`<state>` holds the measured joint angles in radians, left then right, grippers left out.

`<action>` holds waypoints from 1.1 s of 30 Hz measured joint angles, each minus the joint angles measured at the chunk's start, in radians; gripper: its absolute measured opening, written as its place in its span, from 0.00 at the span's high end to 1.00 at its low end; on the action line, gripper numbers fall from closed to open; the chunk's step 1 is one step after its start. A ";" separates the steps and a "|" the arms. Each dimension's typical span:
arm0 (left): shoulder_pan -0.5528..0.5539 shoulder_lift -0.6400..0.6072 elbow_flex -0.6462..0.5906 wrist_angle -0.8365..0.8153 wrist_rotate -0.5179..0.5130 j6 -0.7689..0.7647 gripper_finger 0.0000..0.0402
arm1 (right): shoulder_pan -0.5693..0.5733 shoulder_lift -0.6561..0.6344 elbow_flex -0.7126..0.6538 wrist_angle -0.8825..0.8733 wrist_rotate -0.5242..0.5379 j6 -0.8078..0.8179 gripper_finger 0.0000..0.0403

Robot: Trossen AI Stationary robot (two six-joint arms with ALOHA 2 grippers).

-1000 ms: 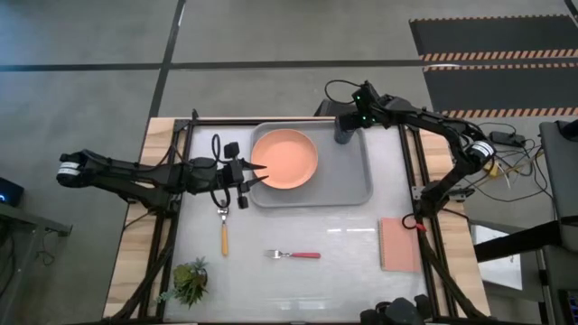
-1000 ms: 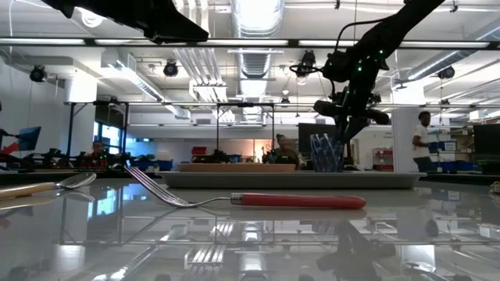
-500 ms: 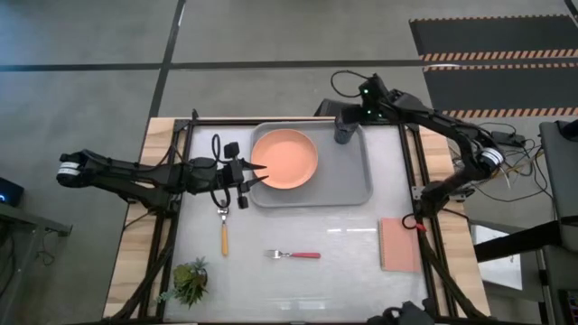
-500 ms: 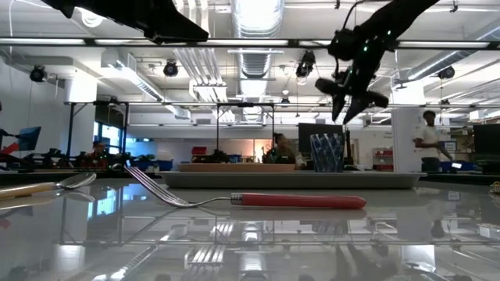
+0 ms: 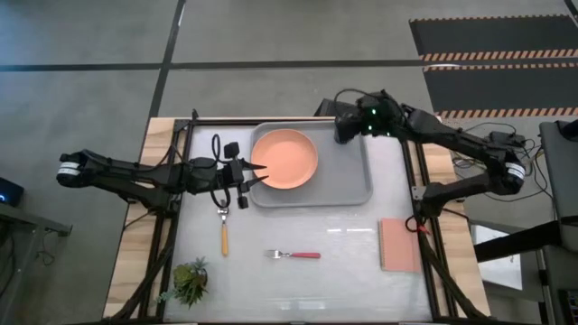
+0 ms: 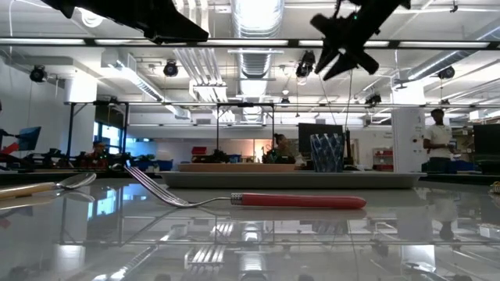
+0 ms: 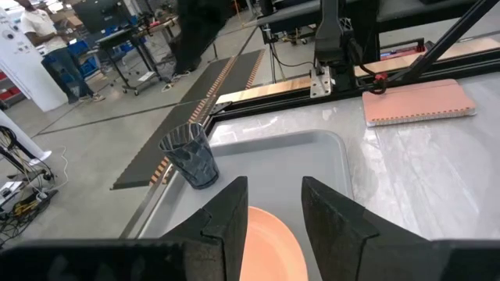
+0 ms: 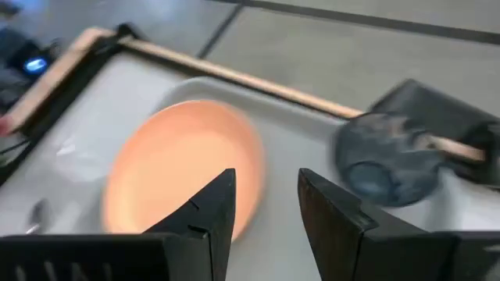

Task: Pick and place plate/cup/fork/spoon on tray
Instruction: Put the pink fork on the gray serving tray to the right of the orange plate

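Note:
The salmon-orange plate (image 5: 284,159) lies in the left half of the grey tray (image 5: 352,185). The dark blue-grey cup (image 6: 326,152) stands upright in the tray's far right corner; it also shows in the left wrist view (image 7: 191,156) and the right wrist view (image 8: 387,156). My right gripper (image 6: 341,48) is open and empty, high above the cup. My left gripper (image 5: 260,170) is open and empty at the tray's left rim, pointing at the plate. The orange-handled spoon (image 5: 224,230) and the red-handled fork (image 5: 293,255) lie flat on the table, nearer than the tray.
A flat pink-brown pad (image 5: 400,244) lies at the near right of the table. A small green plant (image 5: 190,280) stands at the near left corner. Black rails run along the table's left and right sides. People stand in the room behind the table.
My right gripper has risen from around the cup to well above it and drawn a little toward the table's right edge. The cup stays upright on the tray. My left arm has kept still.

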<state>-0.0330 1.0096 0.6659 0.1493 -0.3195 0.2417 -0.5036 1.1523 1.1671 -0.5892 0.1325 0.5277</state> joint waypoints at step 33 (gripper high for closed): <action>-0.001 0.000 -0.002 0.000 0.000 -0.001 0.74 | 0.713 0.311 0.000 0.085 -0.001 0.052 0.69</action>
<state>-0.0338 1.0096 0.6643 0.1490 -0.3195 0.2409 0.2089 1.4628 1.1671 -0.5047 0.1318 0.5798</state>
